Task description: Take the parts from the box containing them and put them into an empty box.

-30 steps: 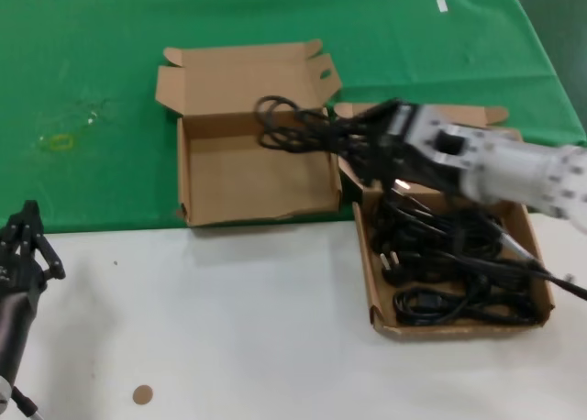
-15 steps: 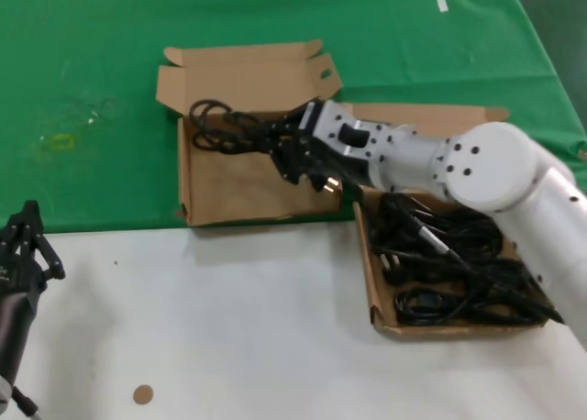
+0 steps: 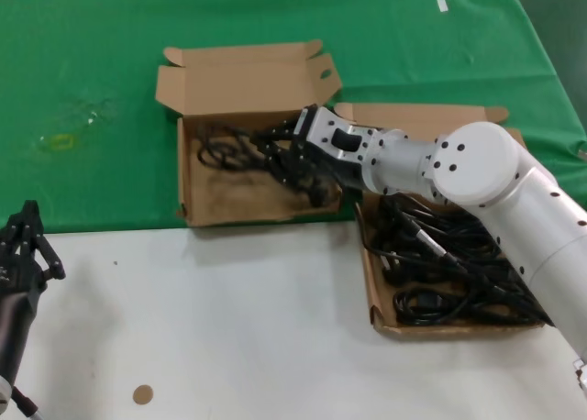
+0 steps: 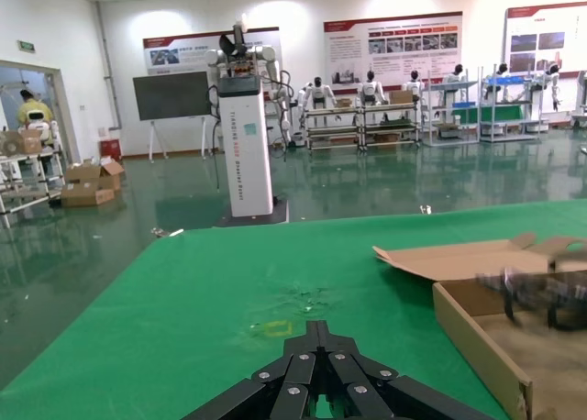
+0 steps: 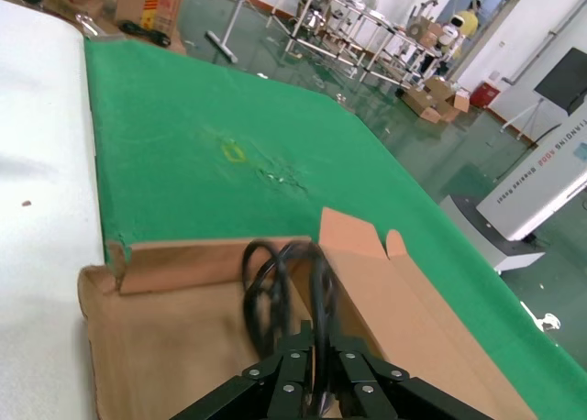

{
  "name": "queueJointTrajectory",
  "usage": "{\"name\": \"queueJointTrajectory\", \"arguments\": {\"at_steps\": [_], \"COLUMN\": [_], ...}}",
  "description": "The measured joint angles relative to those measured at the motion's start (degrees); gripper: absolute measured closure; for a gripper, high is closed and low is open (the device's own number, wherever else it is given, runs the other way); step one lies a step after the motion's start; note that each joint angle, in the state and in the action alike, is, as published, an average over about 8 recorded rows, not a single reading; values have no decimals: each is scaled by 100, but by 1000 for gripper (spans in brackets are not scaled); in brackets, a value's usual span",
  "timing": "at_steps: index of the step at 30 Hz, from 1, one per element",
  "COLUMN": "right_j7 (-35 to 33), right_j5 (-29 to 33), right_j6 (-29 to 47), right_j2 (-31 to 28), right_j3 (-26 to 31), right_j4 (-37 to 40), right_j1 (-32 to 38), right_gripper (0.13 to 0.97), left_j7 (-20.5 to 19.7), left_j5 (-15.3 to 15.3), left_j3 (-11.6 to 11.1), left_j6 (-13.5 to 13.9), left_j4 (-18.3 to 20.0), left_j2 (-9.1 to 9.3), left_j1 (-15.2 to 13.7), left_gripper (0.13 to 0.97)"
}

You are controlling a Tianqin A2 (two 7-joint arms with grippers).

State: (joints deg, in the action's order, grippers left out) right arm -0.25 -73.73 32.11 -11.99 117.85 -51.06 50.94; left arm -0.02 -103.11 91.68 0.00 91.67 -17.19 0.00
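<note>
Over empty box (image 3: 197, 177) | right hand (image 3: 289, 159) pinching one cord bundle (image 3: 225, 149) | two boxes

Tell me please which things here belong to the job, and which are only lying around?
Job:
- cord bundle held by the right gripper over the left box
- right box with remaining cords

Lying about:
- brown disc on the white table
- green cloth
- left gripper, idle at the table's near left
</note>
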Motion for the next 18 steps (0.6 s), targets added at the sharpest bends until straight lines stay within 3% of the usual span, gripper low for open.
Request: {"name": "queueJointTrajectory", "arguments": {"at_steps": [6,18], "right_j7": [-66,7], "right_j5": [-13,-29], "right_j6": [-64,-133], "right_j2": [3,-35], "right_j3": [-26,-94], "right_j4": [91,-5], "right_j1": [16,-33], "right_gripper": [914,770], "left_j7": [0,0], "left_j5": [0,0], "left_j3": [0,0], "left_j6": [0,0], "left_j4": [0,0], "left_j2": [0,0], "left_j1": [0,0], "left_gripper": [953,953]}}
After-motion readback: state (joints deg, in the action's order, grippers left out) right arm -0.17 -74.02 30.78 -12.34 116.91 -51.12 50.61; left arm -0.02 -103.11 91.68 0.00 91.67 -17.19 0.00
